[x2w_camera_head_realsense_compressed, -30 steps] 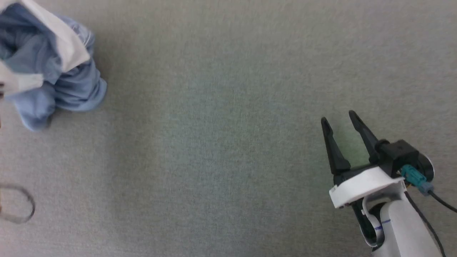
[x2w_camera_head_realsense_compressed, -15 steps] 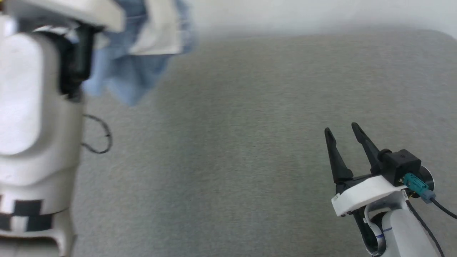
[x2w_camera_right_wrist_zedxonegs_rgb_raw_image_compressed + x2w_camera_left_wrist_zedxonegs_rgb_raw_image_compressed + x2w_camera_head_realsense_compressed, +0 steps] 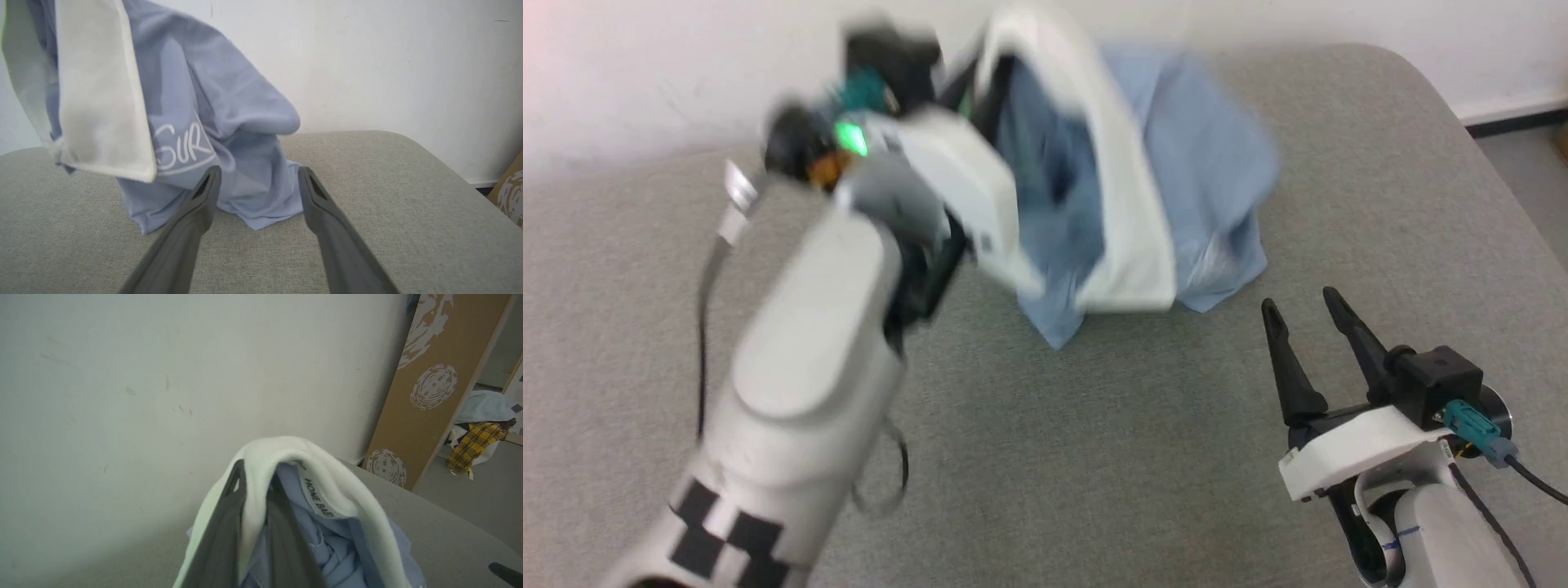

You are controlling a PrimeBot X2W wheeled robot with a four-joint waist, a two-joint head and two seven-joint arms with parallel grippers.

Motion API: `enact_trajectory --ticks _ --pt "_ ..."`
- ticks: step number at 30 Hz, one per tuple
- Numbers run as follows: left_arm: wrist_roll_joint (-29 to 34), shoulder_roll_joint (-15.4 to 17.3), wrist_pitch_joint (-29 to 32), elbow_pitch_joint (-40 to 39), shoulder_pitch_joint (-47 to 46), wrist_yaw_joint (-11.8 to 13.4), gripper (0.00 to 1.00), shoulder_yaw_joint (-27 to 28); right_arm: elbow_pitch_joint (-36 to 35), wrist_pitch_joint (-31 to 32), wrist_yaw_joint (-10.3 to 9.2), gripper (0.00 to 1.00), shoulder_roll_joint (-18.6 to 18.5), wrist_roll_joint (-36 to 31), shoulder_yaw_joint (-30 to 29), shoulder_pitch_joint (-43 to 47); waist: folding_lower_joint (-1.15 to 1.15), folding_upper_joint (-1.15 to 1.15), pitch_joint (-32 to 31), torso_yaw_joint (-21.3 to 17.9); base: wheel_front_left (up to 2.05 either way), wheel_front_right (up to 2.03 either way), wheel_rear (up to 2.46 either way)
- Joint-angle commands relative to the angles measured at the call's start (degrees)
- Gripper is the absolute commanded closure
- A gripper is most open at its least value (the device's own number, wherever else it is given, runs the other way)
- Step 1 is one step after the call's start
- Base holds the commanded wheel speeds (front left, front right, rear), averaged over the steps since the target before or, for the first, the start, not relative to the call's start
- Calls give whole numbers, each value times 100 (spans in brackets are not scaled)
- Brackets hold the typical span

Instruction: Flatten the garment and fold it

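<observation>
While the garment is hung in a bunch over the far middle of the grey worktop, its lower folds are laid on the surface. It is held up by its white collar, which is clamped between the closed fingers of the left hand. That arm is raised and stretched forward from the lower left, blurred in the head view. Toward the right edge, the right hand is held low, its fingers spread apart and empty, pointed toward the garment's hem.
</observation>
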Motion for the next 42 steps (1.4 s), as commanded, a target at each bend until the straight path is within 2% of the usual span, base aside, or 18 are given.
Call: enact_trajectory --ticks 1,4,10,11,13,15,18,23,29,34,37,42 --pt "-7 -12 91 241 346 -2 100 -102 -23 16 -11 0 14 49 38 46 0 0 74 -105 0 0 0" --pt "-20 -22 382 801 856 10 100 -352 -1 24 -11 0 14 71 80 31 0 0 103 -141 0 0 0" --pt "-319 -151 1277 1657 1622 -204 100 -749 8 52 -11 0 14 58 87 38 0 0 135 -22 0 0 0" --pt "-387 -180 1412 1728 1706 -244 77 -782 8 64 -11 0 14 49 97 39 0 0 134 10 0 0 0" --pt "-542 -251 1594 1776 1857 -281 0 -788 0 81 -11 0 14 41 103 45 0 0 121 92 0 0 0" --pt "-631 -284 1458 1656 1953 -247 0 -710 -19 97 -11 0 14 35 104 48 0 0 105 163 0 0 0" --pt "-698 -300 923 1294 2142 -132 0 -519 -46 114 -11 0 14 23 98 62 0 0 67 267 0 0 0" --pt "-629 -191 -503 391 2605 177 0 -53 -118 158 -11 0 14 -38 82 82 0 0 37 437 0 0 0" --pt "-277 98 -2021 -436 3273 700 0 493 -202 289 -11 0 14 -157 -32 -113 0 0 101 660 0 0 0" --pt "130 199 -2271 -978 3659 928 0 999 18 894 -11 0 14 -54 10 -615 0 0 260 867 0 0 0" --pt "522 45 -2276 -1517 3871 1007 0 1380 295 1452 -11 0 14 103 125 -1107 0 0 384 1006 0 0 0" --pt "947 -275 -2278 -1895 4102 899 0 1786 993 2692 -11 0 14 340 230 -1909 0 0 604 1284 0 0 0"
